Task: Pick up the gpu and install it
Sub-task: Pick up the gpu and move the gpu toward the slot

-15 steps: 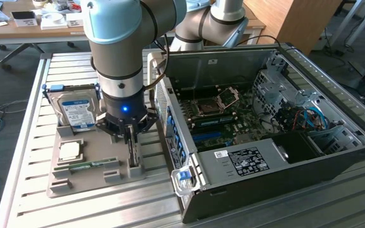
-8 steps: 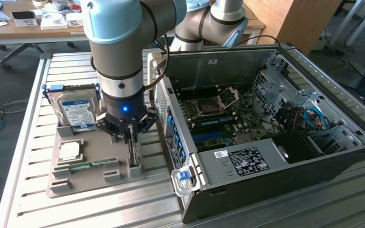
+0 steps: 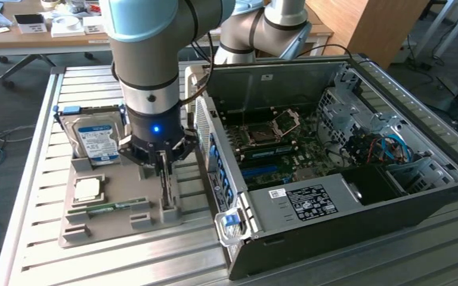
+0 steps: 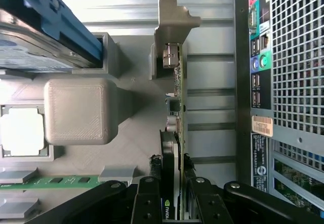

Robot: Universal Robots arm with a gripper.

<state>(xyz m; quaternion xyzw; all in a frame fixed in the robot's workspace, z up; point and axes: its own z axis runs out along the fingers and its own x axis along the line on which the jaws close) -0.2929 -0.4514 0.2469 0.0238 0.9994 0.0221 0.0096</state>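
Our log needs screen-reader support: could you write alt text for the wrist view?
The gripper sits over the gpu, which stands on edge in a slot of a gray holder tray. A hard drive, a processor chip and a memory stick sit in the tray; the computer case, perforated back showing, is alongside.

table: slatted metal table (image 3: 22, 250) | on it: grey parts tray (image 3: 105, 229) beside open computer case (image 3: 420, 202)
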